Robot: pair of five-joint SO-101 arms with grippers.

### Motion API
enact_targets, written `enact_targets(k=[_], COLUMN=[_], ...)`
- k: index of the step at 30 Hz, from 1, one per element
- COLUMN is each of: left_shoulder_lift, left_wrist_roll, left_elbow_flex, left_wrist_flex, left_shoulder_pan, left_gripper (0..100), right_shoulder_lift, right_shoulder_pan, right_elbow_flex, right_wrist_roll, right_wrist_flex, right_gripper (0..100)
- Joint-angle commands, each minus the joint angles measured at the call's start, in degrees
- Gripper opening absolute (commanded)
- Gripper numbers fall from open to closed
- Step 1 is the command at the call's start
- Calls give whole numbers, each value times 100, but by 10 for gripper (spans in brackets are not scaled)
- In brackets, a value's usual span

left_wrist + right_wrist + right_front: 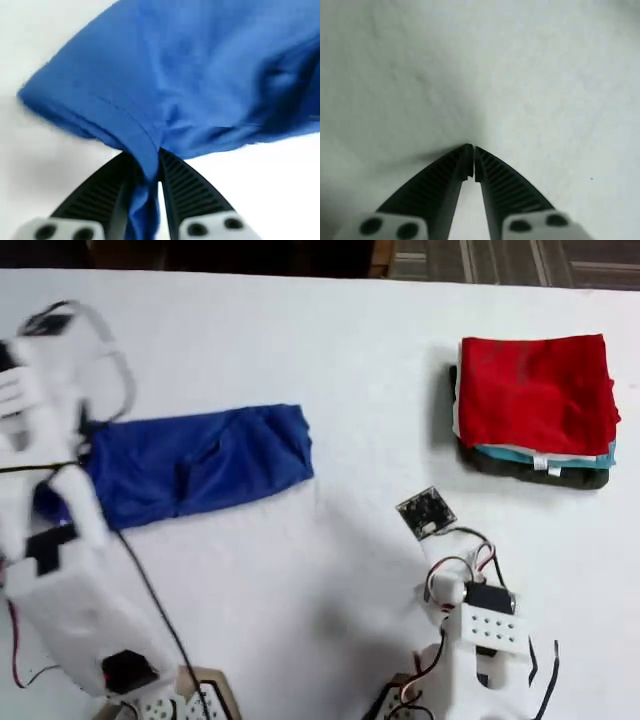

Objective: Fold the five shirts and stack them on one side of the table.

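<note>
At the far left of the white surface (340, 360) stands the left arm (60, 580). The left pincer (147, 155) is pinching the hem of the blue shirt (195, 465), with the cloth bunched between its ribbed black fingers (187, 185). The shirt lies as a long, rumpled band from the left edge toward the middle. Right of centre, at the near edge, is the right arm (485, 630). The right pincer (471, 150) is pressed together with nothing in it, over bare surface. At the far right sits a stack (540, 455) of folded shirts, with a red shirt (535, 390) on top, well apart from the blue one.
</note>
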Motion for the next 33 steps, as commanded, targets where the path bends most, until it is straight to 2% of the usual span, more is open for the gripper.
enact_targets(k=[1, 6, 12, 19, 25, 33], left_shoulder_lift=[-695, -624, 149, 1459, 2224, 2796], left_wrist_roll=[369, 475, 536, 615, 615, 624], left_elbow_flex=[92, 136, 84, -892, -2264, -3873], left_wrist_flex=[35, -545, -1125, -1424, -993, -273], left_shoulder_pan=[1266, 2576, 3429, 3587, 3648, 3938], left_gripper=[27, 27, 27, 33, 121, 124], right_shoulder_lift=[-110, -110, -110, -110, -110, -110], right_shoulder_pan=[180, 207, 207, 207, 207, 207], right_elbow_flex=[9, 9, 9, 9, 9, 9], right_wrist_roll=[35, 35, -316, -352, -352, -360], right_wrist_flex=[-92, -101, -154, -163, -180, -180], right_gripper=[18, 18, 18, 18, 18, 18])
